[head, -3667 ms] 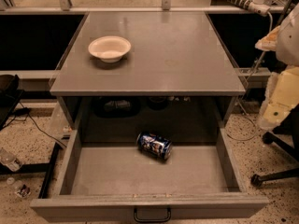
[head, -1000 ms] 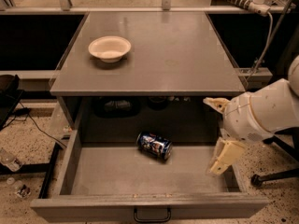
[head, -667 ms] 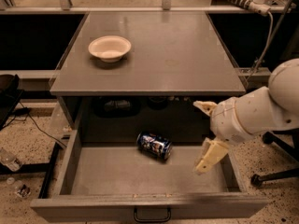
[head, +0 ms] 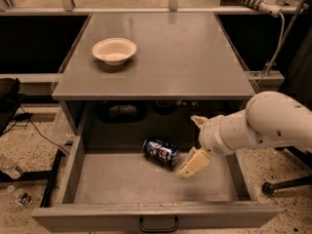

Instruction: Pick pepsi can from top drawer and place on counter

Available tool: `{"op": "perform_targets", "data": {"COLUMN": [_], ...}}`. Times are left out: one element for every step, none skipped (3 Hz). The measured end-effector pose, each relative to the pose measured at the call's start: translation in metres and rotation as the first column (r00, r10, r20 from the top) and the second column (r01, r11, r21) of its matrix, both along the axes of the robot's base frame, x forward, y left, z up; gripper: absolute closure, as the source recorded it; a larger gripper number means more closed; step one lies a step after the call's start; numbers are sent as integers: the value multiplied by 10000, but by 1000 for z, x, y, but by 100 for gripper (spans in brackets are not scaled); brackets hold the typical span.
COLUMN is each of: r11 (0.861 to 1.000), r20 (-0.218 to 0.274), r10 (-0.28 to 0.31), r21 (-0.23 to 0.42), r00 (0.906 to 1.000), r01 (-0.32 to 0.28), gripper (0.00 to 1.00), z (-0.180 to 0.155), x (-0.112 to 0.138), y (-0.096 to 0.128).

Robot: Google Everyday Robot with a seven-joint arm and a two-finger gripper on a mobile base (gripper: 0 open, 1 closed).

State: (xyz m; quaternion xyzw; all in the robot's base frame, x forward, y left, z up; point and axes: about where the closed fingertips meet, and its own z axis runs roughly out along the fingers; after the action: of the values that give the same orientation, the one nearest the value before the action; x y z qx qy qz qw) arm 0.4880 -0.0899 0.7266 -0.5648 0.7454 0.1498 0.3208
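Observation:
The pepsi can point(head: 161, 151) lies on its side on the floor of the open top drawer point(head: 117, 182), near the middle towards the back. My gripper point(head: 194, 142) is inside the drawer just right of the can, open, with one cream finger point(head: 194, 163) low beside the can's right end and the other higher near the counter's underside. It holds nothing. The white arm reaches in from the right. The counter point(head: 185, 57) lies above the drawer.
A white bowl point(head: 114, 50) stands on the counter's left part. Dark items sit in the shaded back of the drawer point(head: 122, 111). A cable and rail point(head: 265, 74) run along the right. Bottles lie on the speckled floor at the left point(head: 9, 168).
The arm has come in from the right and moved left and down into the drawer, bringing the open gripper close to the can's right end. The can has not moved.

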Motion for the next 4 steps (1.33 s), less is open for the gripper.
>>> {"op": "perform_targets", "data": {"r11": [9971,9920,9904,9921], "r20": [-147,-222,-219,-87], "r10": [-741,-1215,-1179,-720], "r21": [168,323,697,1021], "r00": [9971,9923,9928,9974], "r01": [744,1222,1192,725], "gripper": [0,0,0,0], "z": [-31,-61,-84,-104], "x": [17,28,36,39], "y": [13,22,36,50]}}
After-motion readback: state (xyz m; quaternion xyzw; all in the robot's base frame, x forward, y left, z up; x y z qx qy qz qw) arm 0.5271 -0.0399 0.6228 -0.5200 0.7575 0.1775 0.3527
